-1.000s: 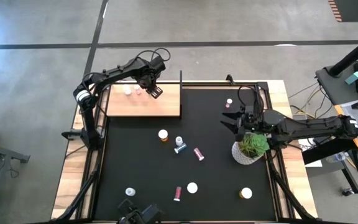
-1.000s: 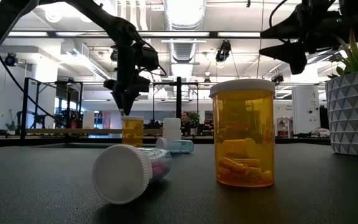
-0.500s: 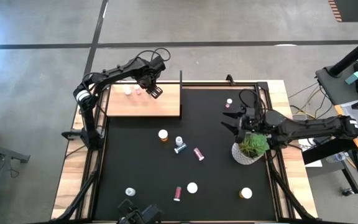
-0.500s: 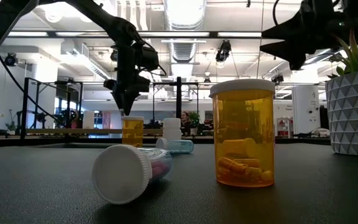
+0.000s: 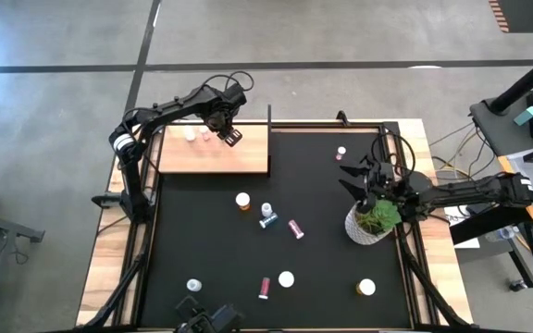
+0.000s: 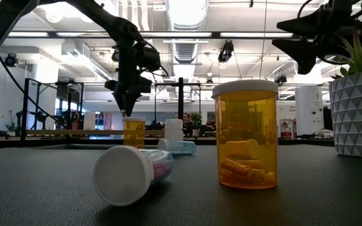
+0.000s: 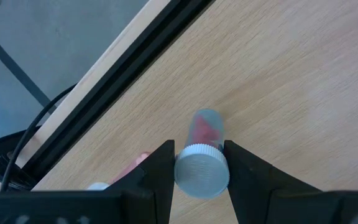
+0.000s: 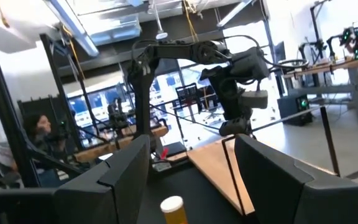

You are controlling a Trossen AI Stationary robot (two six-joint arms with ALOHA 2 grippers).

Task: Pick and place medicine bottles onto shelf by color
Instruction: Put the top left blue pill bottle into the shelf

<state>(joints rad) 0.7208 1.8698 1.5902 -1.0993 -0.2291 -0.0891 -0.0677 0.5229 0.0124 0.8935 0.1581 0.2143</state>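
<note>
one pink bottle (image 7: pixel 202 163) clamped between left hand (image 7: pixel 199 167) fingers above the shelf (image 7: pixel 291 81)

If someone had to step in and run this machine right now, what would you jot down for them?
Left end effector: shut on a pink bottle, above the wooden shelf.
Right end effector: open, empty, raised beside the potted plant.
Done: two bottles stand on the shelf, one white, one pink.
Left: the held bottle still needs setting down. About eight more sit on the black mat: an orange one, a blue one, pink ones lying down, and others near the front and back edges.
</note>
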